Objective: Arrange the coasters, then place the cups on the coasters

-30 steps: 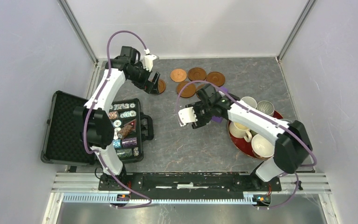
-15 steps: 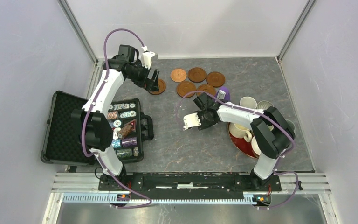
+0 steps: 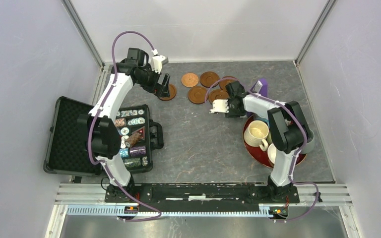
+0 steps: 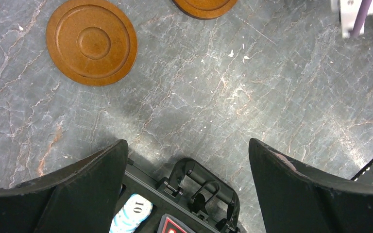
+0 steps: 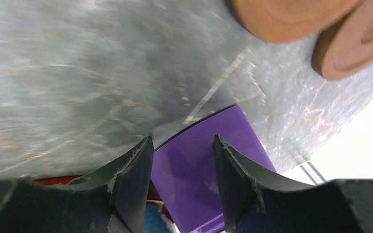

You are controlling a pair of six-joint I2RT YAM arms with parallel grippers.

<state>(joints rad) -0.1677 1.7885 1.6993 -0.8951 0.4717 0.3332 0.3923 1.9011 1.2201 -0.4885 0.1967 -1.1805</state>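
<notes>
1. Progress: early. The coasters sit bunched at back of table, not spaced out yet; cups on red tray at R side, none on a coaster
2. L gripper: jaws wide apart, empty, over bare table just beside leftmost coaster
3. R gripper: jaws part open at purple block, near the coasters; not a task item, prob. clutter to clear
4. Left to do: spread coasters, then all cups
5. Hard to see: R arm covers most cups, can't count; R wrist view blurred; leftmost coaster partly under L gripper in top view
</notes>
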